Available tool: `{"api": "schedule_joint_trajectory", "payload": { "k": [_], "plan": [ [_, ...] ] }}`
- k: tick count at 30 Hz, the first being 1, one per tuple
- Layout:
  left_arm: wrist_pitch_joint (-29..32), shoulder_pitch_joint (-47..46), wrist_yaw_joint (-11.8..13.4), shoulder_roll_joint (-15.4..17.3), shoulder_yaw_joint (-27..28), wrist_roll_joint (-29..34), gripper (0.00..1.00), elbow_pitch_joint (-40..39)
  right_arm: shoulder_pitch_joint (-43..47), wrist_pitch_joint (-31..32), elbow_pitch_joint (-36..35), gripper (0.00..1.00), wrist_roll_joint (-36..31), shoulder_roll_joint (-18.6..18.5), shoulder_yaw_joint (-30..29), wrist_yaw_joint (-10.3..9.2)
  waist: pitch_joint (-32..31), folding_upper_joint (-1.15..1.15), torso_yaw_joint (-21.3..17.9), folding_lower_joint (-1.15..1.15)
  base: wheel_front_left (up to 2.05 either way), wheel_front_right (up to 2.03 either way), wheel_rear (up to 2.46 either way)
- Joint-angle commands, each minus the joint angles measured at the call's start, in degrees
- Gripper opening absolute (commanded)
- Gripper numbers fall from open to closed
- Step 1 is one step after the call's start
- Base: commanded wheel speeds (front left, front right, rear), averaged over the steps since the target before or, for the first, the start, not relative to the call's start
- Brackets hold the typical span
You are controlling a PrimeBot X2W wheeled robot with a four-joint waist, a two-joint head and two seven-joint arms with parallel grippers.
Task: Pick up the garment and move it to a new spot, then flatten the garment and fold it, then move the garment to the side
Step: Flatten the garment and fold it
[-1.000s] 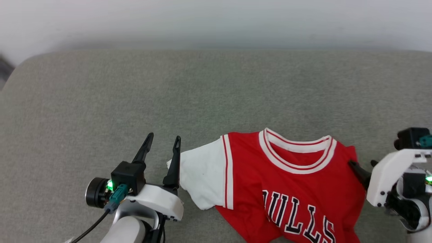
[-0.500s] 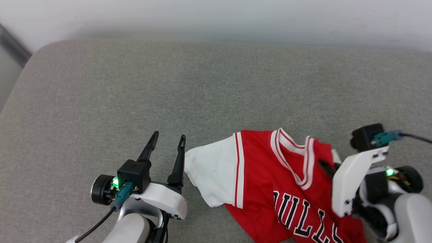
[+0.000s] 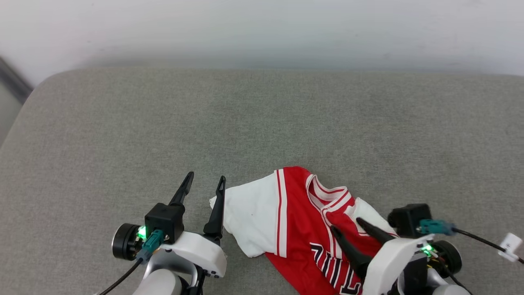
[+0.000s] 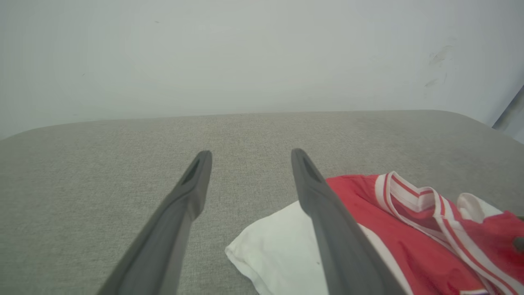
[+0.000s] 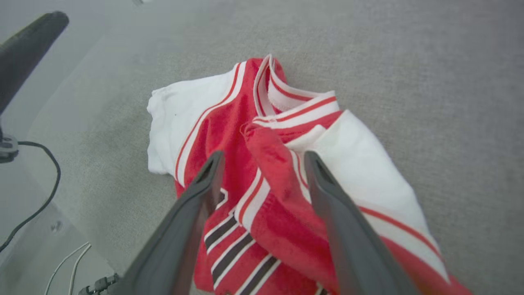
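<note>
The garment (image 3: 292, 205), a red jersey with white sleeves, lies rumpled near the front of the grey surface. Its right shoulder and sleeve (image 5: 360, 164) are folded across the chest. My right gripper (image 3: 346, 224) hovers over that fold with its fingers apart. In the right wrist view the gripper (image 5: 264, 155) straddles the folded red edge and grips nothing. My left gripper (image 3: 206, 178) stands open just left of the white left sleeve (image 3: 249, 217). In the left wrist view the gripper (image 4: 250, 153) has one finger next to that sleeve (image 4: 278, 246).
The grey padded surface (image 3: 262, 123) stretches far back to a white wall and rounds off at its left corner (image 3: 37, 94). Cables (image 5: 37, 196) trail past the near edge on the floor side.
My right gripper carried the garment's right shoulder leftward over the chest, and its fingers now stand apart above the fold. The head camera shifted slightly. The left gripper stayed put.
</note>
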Motion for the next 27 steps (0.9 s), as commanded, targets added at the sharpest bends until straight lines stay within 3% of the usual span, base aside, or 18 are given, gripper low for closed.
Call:
{"api": "schedule_joint_trajectory", "payload": {
  "k": [1,4,8,16,27],
  "plan": [
    [0.0,1.0,0.1,0.2,0.1,-0.2,1.0,0.1,0.7,-2.4,-0.7,1.0,0.5,0.3,-0.5,-0.02,-0.8,0.0,-0.6,0.0,0.0,0.0,0.0],
    [0.2,1.6,0.5,0.6,0.3,-0.4,1.0,-0.2,0.9,-6.8,-2.2,1.0,1.9,-0.7,-0.9,-0.02,-1.6,0.0,-1.3,0.0,0.0,0.0,0.0],
    [0.5,1.9,1.1,0.8,0.4,-0.6,1.0,-0.7,-0.3,-6.7,-2.1,1.0,3.6,-3.5,-4.0,-0.04,-1.9,0.0,-2.0,0.0,0.0,0.0,0.0],
    [0.4,0.7,1.0,0.6,-0.1,-0.3,1.0,-1.6,-4.9,7.9,4.0,1.0,11.0,-10.8,-9.3,-0.02,-0.5,0.0,-1.9,0.0,0.0,0.0,0.0],
    [-0.4,-2.3,0.1,-0.5,-0.8,0.0,1.0,-1.0,-12.9,19.1,7.7,1.0,18.0,-14.8,-0.8,-0.02,4.4,0.0,1.1,0.0,0.0,0.0,0.0]
  ]
}}
